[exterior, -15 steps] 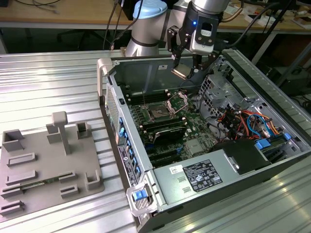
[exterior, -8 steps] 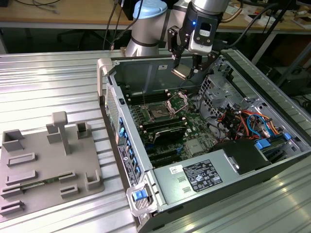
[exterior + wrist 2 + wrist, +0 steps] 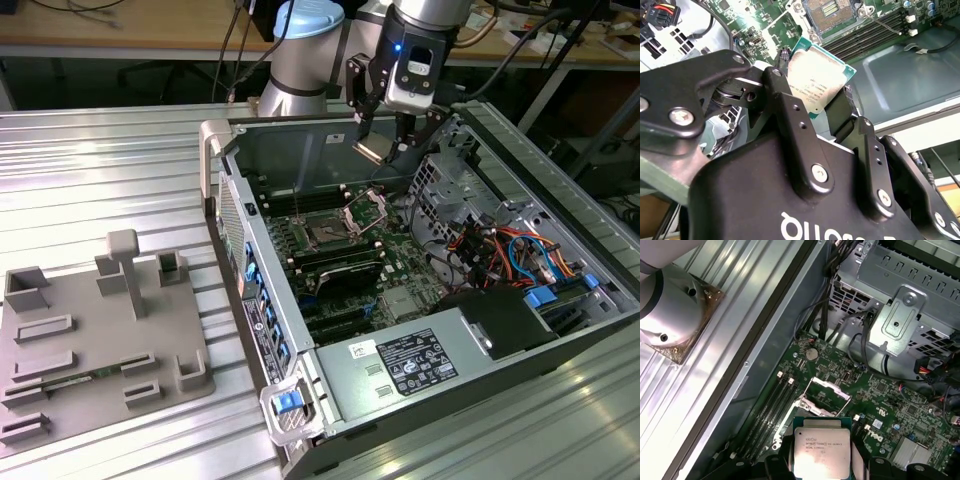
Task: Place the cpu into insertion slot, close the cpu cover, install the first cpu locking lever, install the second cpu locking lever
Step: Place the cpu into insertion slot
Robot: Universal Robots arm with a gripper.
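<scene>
The cpu [image 3: 372, 150] is held in the air by the gripper [image 3: 385, 140], above the far end of the open case [image 3: 300, 155] and clear of the motherboard [image 3: 400, 262]. In the second wrist view the black fingers [image 3: 790, 120] are seen clamped on two opposite edges of the chip, with its silver-tan face turned toward the camera. In the first wrist view the same face is seen with the board below it.

The slot [image 3: 325, 232] is seen as a dark square socket with a silvery rim, set in the far half of the motherboard, toward the case wall on the exterior view's left. Nothing is seated in it; in the second wrist view its contact field [image 3: 832, 12] is exposed. The cover [image 3: 366, 208] is raised on its hinge just beside the slot, standing up from the board; in the first wrist view its cut-out frame [image 3: 827, 396] is seen open, just beyond the held chip. Whether the locking levers are latched cannot be told.

The case lies on its side on a ribbed metal table [image 3: 100, 170]. A grey tray [image 3: 60, 370] is placed on the table beside the case, toward the exterior view's left.
</scene>
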